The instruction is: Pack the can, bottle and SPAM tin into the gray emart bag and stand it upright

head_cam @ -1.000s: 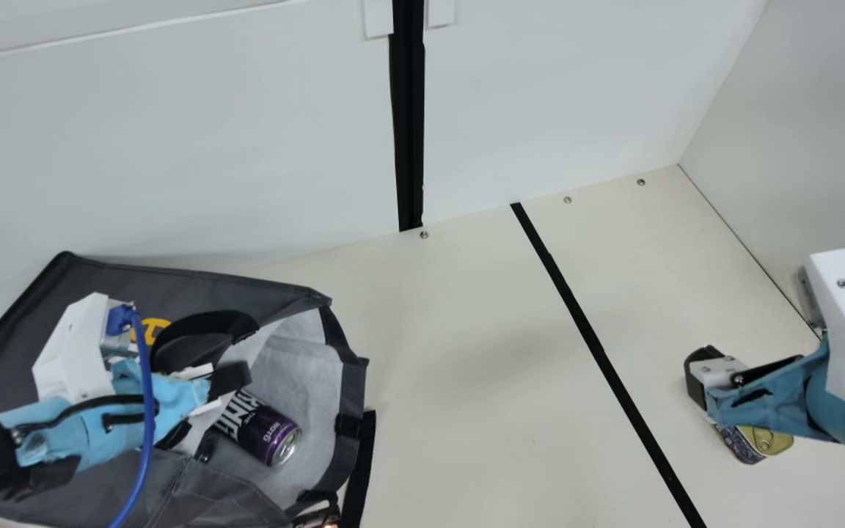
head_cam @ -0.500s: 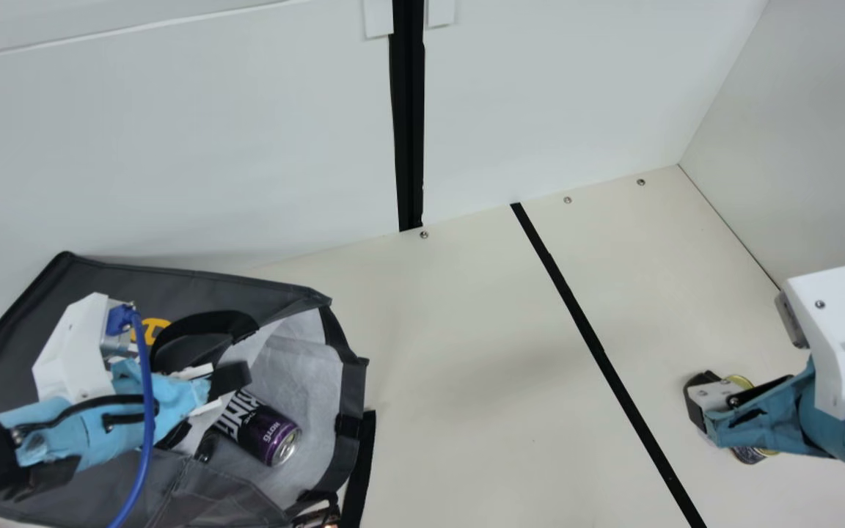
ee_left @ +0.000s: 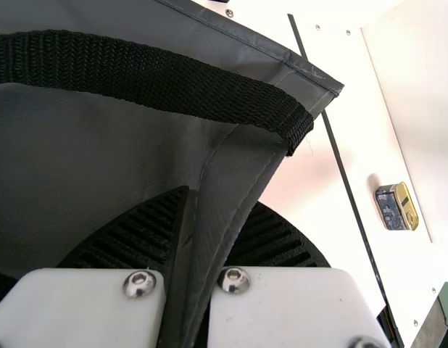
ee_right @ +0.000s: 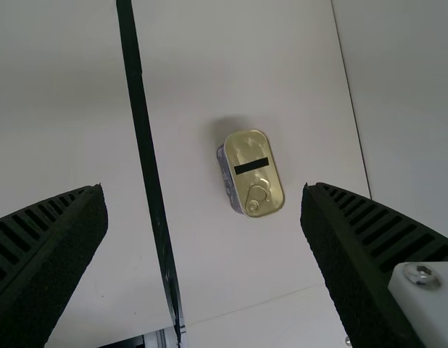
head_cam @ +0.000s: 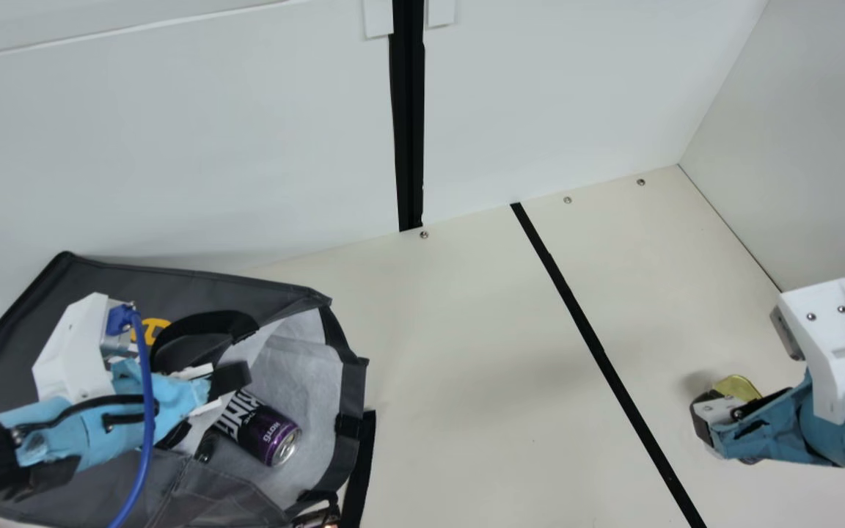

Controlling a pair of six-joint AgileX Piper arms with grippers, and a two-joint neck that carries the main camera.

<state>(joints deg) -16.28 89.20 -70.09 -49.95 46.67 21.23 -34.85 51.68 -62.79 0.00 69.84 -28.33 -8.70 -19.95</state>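
Bag (head_cam: 195, 290) first: it is gray, and it lies on its side on the desk (head_cam: 452, 367) at the lower left of the main view. Its mouth looks toward the right, so you can see the pale lining (head_cam: 316, 389). A black handle (head_cam: 206, 320) bends up in a loop on its side. The purple can (head_cam: 268, 436) is in the bag, just inside the mouth, lying down and tilted, with its shiny end toward the lower right.

The left gripper (head_cam: 206, 405) is at the lower left, over the bag. Its jaws are clamped on the bag, and the left wrist view shows a fold of gray cloth pinched between them.

The right gripper (head_cam: 703, 416) is at the lower right. Its jaws are wide apart, with nothing held in them. The SPAM tin (head_cam: 736, 386) sits on the desk at the lower right too, partly hidden behind that gripper. In the right wrist view, its gold lid with the pull ring (ee_right: 258, 193) faces up, and the jaws do not touch it.

At the bottom edge, by the bag's mouth, a bit of something shiny (head_cam: 317, 519) peeks out. Too little shows to tell what it is. A black stripe (head_cam: 584, 328) runs slanting down the desk, between the bag and the tin.
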